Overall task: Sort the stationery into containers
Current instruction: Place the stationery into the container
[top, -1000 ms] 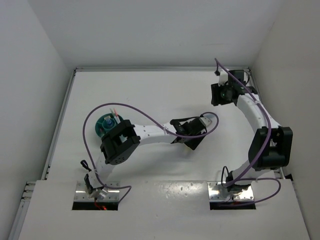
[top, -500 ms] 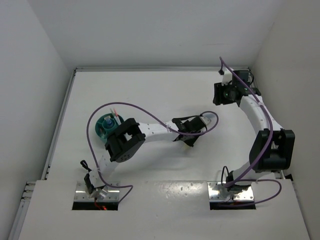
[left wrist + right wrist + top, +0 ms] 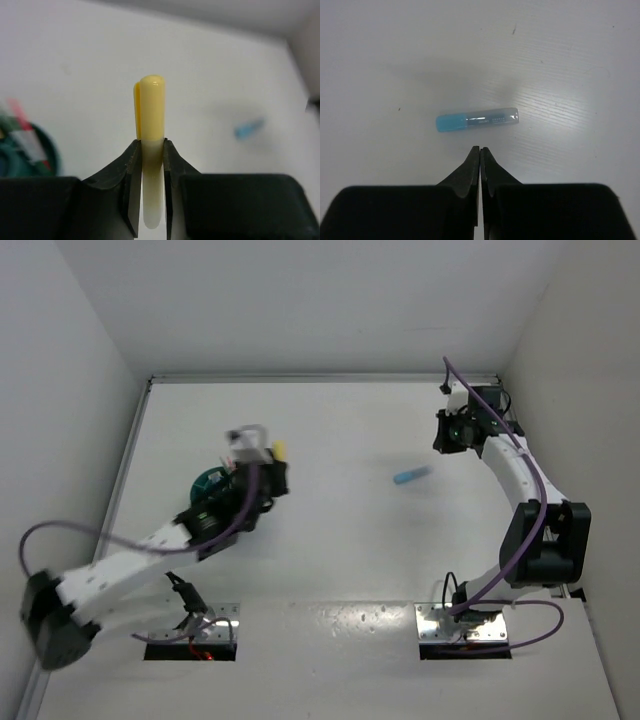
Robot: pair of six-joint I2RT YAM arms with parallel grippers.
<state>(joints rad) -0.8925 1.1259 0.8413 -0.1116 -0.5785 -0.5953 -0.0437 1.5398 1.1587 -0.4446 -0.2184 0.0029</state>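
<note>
No words or numbers clear enough to read anywhere. Only some tiny dark print on the clear part of the blue-capped tube (image 3: 477, 120), too small and blurry to make out.
</note>
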